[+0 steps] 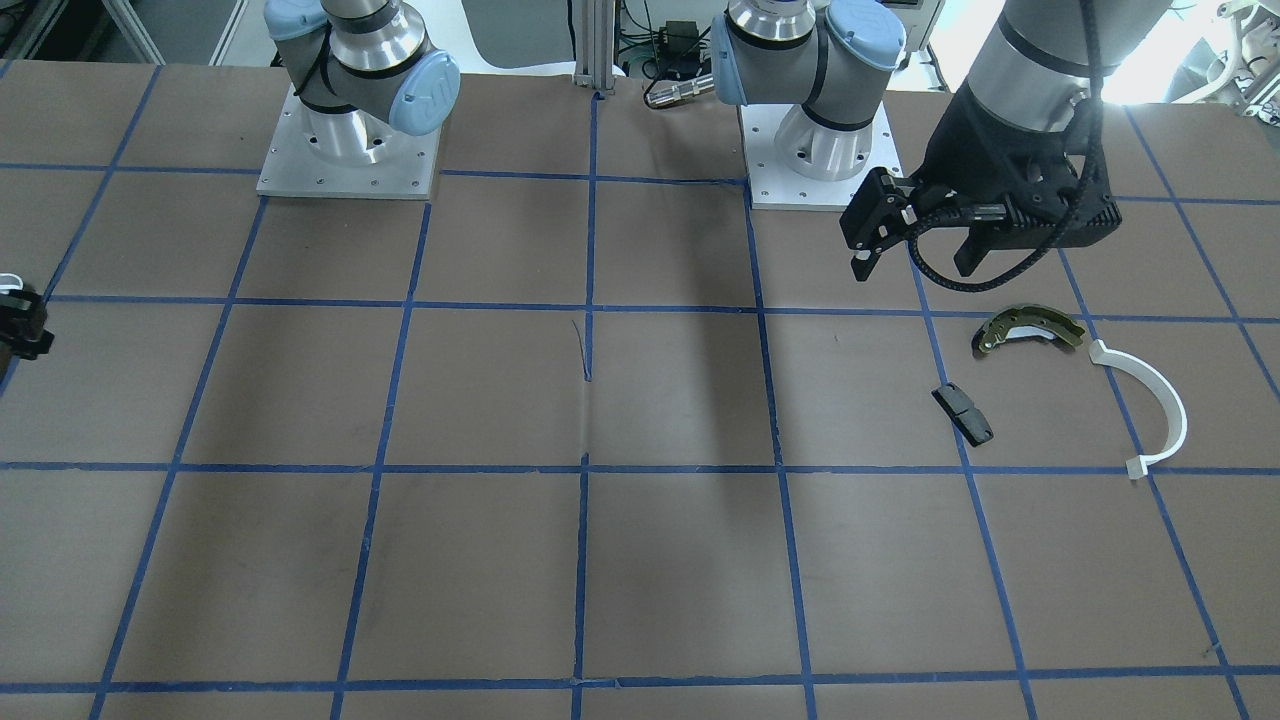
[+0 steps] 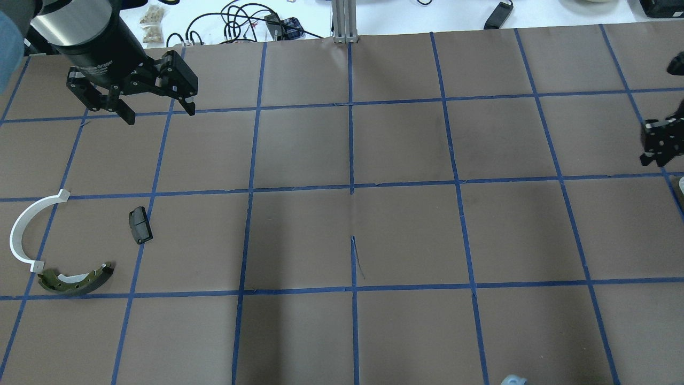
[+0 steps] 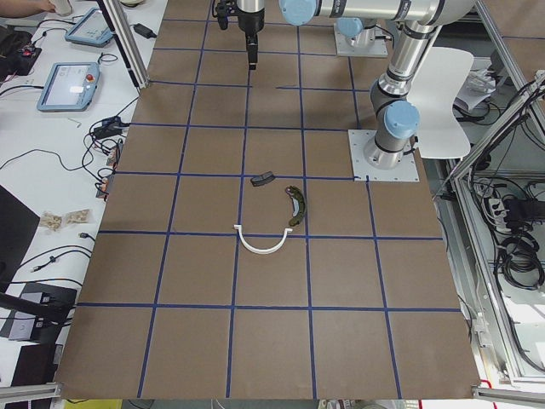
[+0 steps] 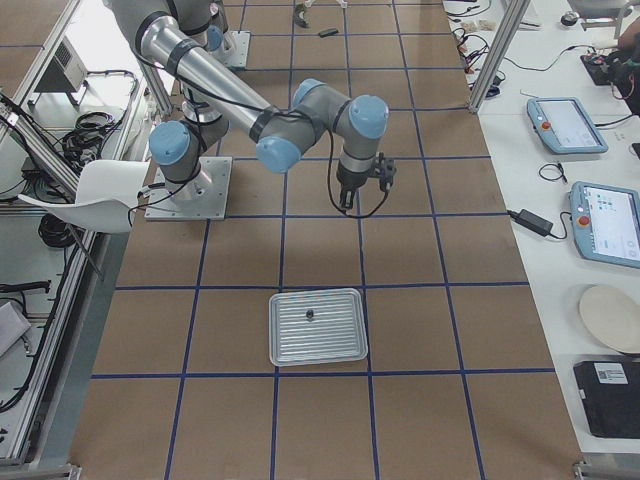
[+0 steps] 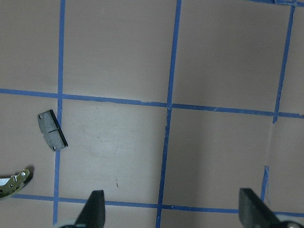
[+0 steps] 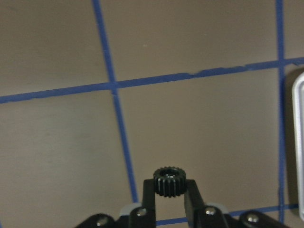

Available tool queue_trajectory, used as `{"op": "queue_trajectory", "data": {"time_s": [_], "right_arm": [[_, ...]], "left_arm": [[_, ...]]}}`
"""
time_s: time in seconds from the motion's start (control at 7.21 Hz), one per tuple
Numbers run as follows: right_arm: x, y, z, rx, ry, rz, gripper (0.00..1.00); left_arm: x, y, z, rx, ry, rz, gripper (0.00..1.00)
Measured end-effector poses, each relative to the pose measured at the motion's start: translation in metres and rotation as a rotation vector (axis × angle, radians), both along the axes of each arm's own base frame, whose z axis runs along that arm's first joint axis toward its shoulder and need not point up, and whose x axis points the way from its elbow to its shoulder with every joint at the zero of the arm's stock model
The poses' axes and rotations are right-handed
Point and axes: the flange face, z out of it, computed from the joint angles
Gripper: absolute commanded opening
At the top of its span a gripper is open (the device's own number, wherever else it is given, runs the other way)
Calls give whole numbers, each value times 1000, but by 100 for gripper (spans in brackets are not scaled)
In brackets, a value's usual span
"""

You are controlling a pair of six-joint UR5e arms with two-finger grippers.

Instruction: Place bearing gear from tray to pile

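Observation:
In the right wrist view my right gripper (image 6: 169, 186) is shut on a small black bearing gear (image 6: 169, 179) and holds it above the brown table. The silvery tray's rim (image 6: 298, 118) shows at that view's right edge. In the exterior right view the tray (image 4: 318, 359) lies apart from the right gripper (image 4: 347, 203). The pile lies on my left side: an olive brake shoe (image 2: 75, 280), a white arc (image 2: 24, 230) and a black block (image 2: 140, 225). My left gripper (image 2: 159, 114) is open and empty, above the table beyond the pile.
A small dark part (image 4: 309, 315) lies in the tray. Blue tape lines grid the table (image 2: 352, 214). The two arm bases (image 1: 350, 150) stand at the table's robot side. Tablets and cables lie on the side benches.

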Motion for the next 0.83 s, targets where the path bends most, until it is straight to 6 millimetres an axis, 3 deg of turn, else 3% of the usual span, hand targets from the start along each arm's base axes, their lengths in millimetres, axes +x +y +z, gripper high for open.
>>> {"op": "queue_trajectory", "data": {"time_s": [0.42,0.83], "right_arm": [[180,-23,-32,21,-75,-120,6],[355,-29,-86,-44,-164,-242,13]], "left_arm": [[0,0,0,0,0,-2,100],[0,1,1,-1,-1,-5,100]]}}
